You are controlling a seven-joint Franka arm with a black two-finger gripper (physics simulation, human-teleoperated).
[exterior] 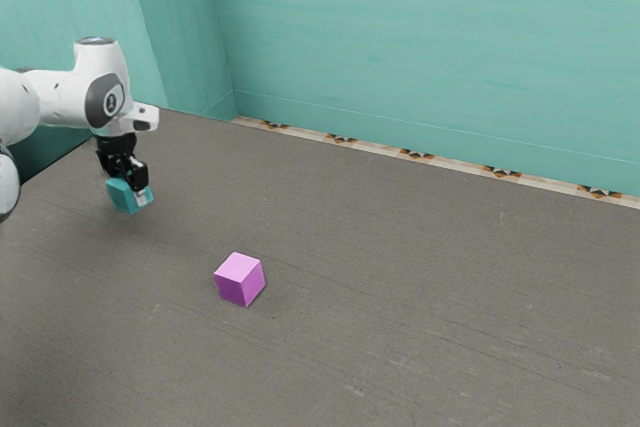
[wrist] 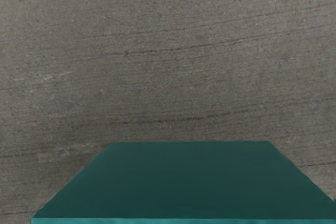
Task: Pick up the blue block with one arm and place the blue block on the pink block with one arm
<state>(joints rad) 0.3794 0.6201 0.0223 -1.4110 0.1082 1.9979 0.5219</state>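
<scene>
Teal-blue in this render, the blue block (exterior: 128, 197) is pinched between the two fingers of the black gripper (exterior: 129, 188), which press on it from opposite sides. It hangs directly under the hand and appears clear of the grey table (exterior: 400, 287) (I can make out no contact with the surface). The wrist view agrees: one flat face of the block lies close beneath the hand, with bare table grain beyond it. The pink block (exterior: 240, 279) rests on the table well apart from the gripper, lower than it and off toward the exterior view's right, with one corner turned to the camera. Progress, as judged: the pick-up part looks done, since the block is grasped and off the table. Remaining: carry it across until it is above the pink block, lower it until the faces meet, open the fingers and back away. Nothing is stacked yet. Placement note: the held block looks slightly tilted in the grip, so it may not land square on the pink top; I cannot tell the exact alignment from here.
</scene>
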